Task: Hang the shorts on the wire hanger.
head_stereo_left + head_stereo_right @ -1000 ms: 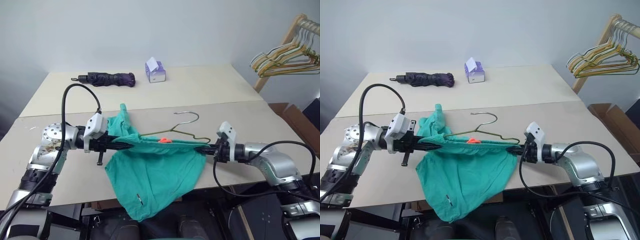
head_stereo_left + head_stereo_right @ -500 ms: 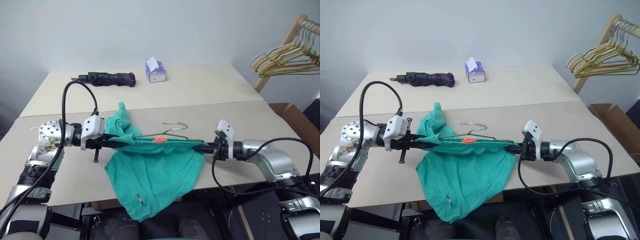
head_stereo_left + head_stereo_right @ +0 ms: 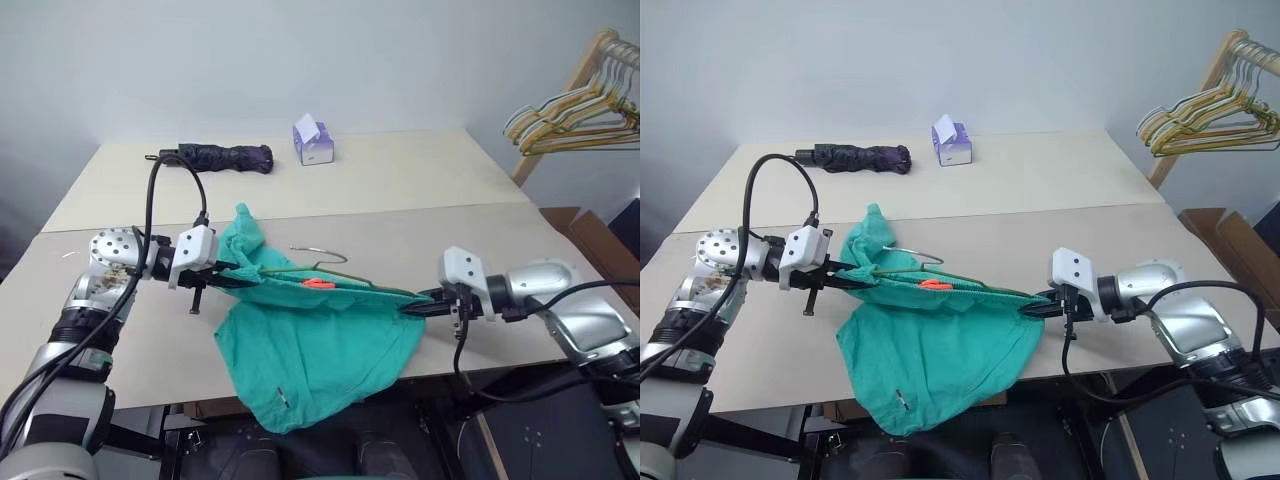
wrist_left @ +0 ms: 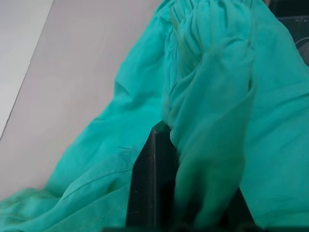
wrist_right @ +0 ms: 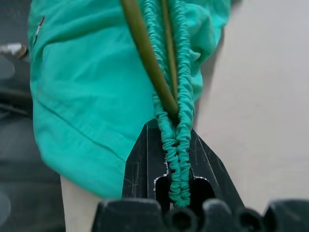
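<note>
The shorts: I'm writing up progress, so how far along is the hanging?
Done: the hanger is threaded inside the waistband of the shorts, its hook poking out above. In hand: the left gripper and right gripper are each shut on a waistband end, stretching it between them; the right wrist view shows the wire against the elastic. Left: settling the shorts on the hanger and letting go.

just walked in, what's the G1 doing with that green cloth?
It is hanging the shorts on the wire hanger. The left gripper and right gripper are each shut on one end of the waistband, holding it stretched above the table. The hanger lies along the waistband, hook pointing away from the robot.
</note>
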